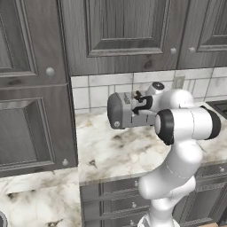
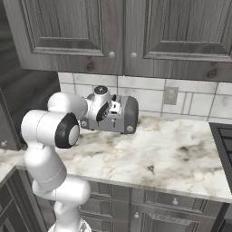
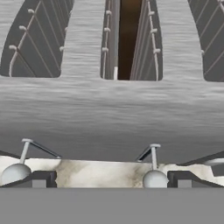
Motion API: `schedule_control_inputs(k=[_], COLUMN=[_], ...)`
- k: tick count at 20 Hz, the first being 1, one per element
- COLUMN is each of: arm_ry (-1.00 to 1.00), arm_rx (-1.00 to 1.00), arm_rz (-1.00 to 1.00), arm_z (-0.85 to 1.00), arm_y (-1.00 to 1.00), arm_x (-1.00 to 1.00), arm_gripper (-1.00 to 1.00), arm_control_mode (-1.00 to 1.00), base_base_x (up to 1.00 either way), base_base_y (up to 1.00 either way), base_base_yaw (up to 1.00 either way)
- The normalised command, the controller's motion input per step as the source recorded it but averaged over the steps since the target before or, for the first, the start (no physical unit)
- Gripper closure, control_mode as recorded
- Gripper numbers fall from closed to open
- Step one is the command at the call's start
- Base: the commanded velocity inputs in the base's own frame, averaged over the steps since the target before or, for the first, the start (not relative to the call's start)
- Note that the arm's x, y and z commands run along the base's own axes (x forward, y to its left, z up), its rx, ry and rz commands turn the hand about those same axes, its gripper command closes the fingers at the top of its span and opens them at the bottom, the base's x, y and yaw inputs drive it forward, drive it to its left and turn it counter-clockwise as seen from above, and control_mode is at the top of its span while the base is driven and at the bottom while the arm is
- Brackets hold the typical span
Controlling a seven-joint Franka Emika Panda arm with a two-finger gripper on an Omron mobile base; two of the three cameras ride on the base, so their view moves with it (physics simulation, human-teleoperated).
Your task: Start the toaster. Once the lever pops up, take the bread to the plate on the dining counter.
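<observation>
The gray toaster (image 1: pixel 119 111) (image 2: pixel 128 116) stands on the marble worktop against the tiled wall. My gripper (image 1: pixel 140 104) (image 2: pixel 113 107) hangs just above its top, pointing down, and is open (image 3: pixel 111 181), with nothing between its widely spread fingertips (image 3: pixel 40 179). In the hand view the toaster's brushed top (image 3: pixel 109 109) is close below. A brown bread slice (image 3: pixel 130 39) sits deep in the middle slot. Two lever arms with round knobs (image 3: pixel 154 178) (image 3: pixel 15 173) stick out from the toaster's side over the worktop. The plate is out of view.
The marble worktop (image 1: pixel 111 150) (image 2: pixel 172 154) runs over gray drawers, with dark cabinets above. A tall cabinet (image 1: pixel 31 111) stands at the left. A stove edge (image 2: pixel 224 136) lies at the right. A lower marble surface (image 1: pixel 40 199) at bottom left carries a dark curved edge (image 1: pixel 1 219).
</observation>
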Motion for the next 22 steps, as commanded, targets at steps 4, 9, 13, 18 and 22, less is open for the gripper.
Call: schedule_control_inputs(k=[4,9,13,18,22], arm_ry=[0.00,0.00,0.00,0.00,0.00], arm_rx=[0.00,0.00,0.00,0.00,0.00], arm_rz=[0.00,0.00,0.00,0.00,0.00], arm_z=[-0.18,-0.22,-0.21,-0.21,-0.20], arm_y=[0.05,0.00,0.00,0.00,0.00], arm_x=[0.00,0.00,0.00,0.00,0.00], arm_gripper=[-1.00,-1.00,-1.00,-1.00,-1.00], arm_control_mode=[-1.00,-1.00,-1.00,-1.00,-1.00], base_base_x=[0.00,0.00,0.00,0.00,0.00], base_base_y=[0.00,0.00,0.00,0.00,0.00], base_base_yaw=[0.00,0.00,0.00,0.00,0.00])
